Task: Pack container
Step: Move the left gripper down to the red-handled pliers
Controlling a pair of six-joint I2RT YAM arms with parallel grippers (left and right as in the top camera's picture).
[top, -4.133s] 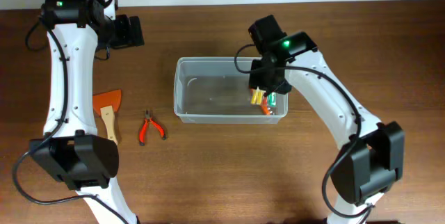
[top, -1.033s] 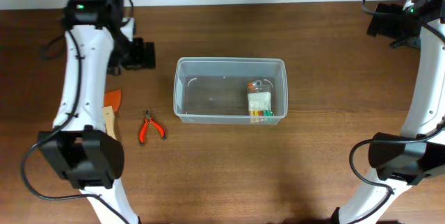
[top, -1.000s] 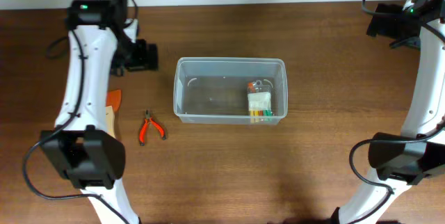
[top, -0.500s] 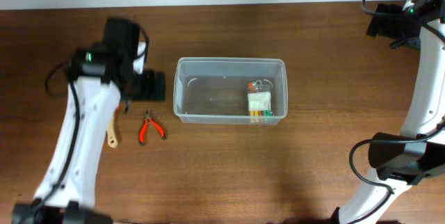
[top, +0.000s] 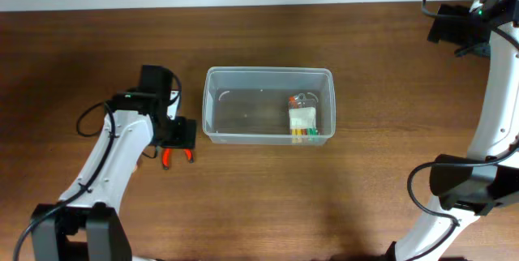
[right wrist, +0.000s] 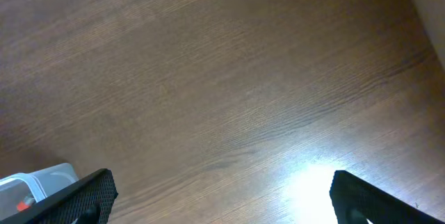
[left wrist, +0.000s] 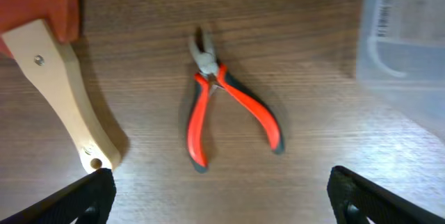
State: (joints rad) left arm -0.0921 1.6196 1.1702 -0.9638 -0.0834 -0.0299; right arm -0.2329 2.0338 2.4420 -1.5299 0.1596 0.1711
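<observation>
My left claw point(left wrist: 222, 200) hangs over the table point(top: 365, 172) with its jaws spread as wide as they go and nothing between them. Just below it lie the red-handled pliers point(left wrist: 222, 113), nose toward 12 o'clock in my left wrist view, handles splayed toward 5 and 6 o'clock. At the pliers' 9 o'clock lies a scraper point(left wrist: 66, 106) with a pale wooden handle and an orange-red blade; the two are near each other but not touching. The container point(top: 243, 107) sits in the middle of the table, upright and lidless. Seen from overhead, my left claw is just beside its short wall, at about 8 o'clock from it. Inside the container, toward its 4 o'clock corner, lies a small clear packet point(top: 302, 121) with coloured pieces. My right claw point(right wrist: 226, 200) is well apart, out at the container's 2 o'clock near the table's far edge, jaws fully spread and empty over bare wood.
</observation>
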